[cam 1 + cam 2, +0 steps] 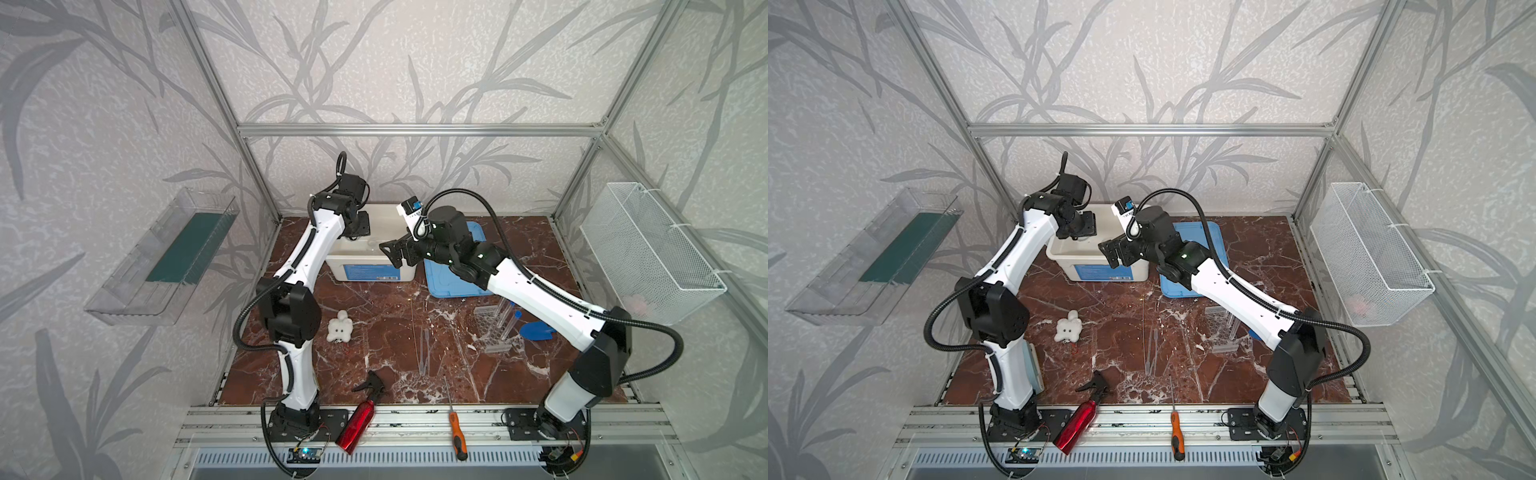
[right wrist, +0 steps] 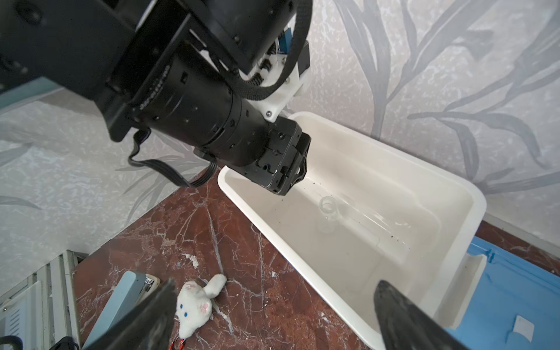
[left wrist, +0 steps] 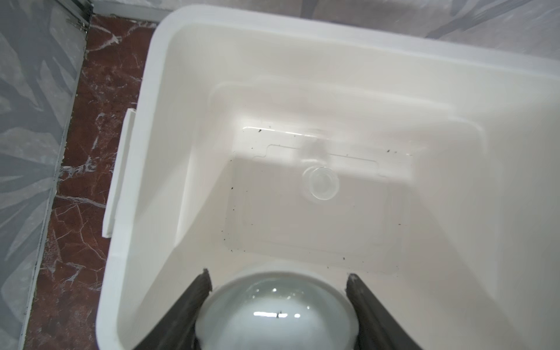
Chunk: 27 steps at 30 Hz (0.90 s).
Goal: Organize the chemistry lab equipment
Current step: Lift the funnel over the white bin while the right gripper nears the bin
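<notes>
On white bin point(image 1: 336, 266), blue label point(image 1: 368, 272), writing unreadable. Over bin, left claw point(image 3: 278, 275) clamped around white dish point(image 3: 277, 315); right claw point(image 2: 275, 285) gaping, empty, near rim.

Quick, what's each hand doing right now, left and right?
Left hand: closed on the small white round dish, over the white bin.
Right hand: open, holding nothing.

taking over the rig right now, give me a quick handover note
Left gripper: shut on the white dish, held over the white bin.
Right gripper: open and empty, by the bin.
Done: the small jar is in the bin.
Left: drop the dish in. The rack with tubes standing in it, the droppers and the thin rod are on the table.
</notes>
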{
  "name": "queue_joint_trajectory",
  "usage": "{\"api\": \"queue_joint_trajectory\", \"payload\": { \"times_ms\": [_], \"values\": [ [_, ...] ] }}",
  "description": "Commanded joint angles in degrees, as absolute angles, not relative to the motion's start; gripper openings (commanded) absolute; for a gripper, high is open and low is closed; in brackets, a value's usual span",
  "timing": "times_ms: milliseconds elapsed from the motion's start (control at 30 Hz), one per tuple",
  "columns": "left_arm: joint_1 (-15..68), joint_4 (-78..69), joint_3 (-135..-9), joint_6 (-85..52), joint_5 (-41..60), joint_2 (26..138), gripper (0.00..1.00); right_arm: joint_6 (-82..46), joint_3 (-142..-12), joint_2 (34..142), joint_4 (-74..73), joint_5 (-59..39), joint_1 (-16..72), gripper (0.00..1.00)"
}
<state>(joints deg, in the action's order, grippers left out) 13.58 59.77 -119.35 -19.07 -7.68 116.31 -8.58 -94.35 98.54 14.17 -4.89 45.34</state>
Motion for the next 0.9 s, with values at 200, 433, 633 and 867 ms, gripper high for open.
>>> {"api": "queue_joint_trajectory", "payload": {
  "times_ms": [200, 433, 633, 867],
  "values": [
    [12.5, 64.9, -123.9, -17.0, -8.6, 123.7, 0.47, -8.7, -100.2, 106.6, 17.6, -3.9, 45.6, 0.99],
    [12.8, 64.2, -117.3, -18.8, -6.8, 122.0, 0.46, -9.3, -97.6, 105.9, 16.4, -4.5, 45.6, 0.99],
    [13.3, 64.9, -113.5, -19.7, -7.0, 119.0, 0.45, -9.5, -95.5, 104.5, 14.7, -4.7, 45.5, 0.99],
    [14.0, 66.6, -110.7, -20.7, -5.0, 117.5, 0.45, -9.9, -94.9, 105.2, 13.5, -5.5, 45.5, 0.99]
  ]
}}
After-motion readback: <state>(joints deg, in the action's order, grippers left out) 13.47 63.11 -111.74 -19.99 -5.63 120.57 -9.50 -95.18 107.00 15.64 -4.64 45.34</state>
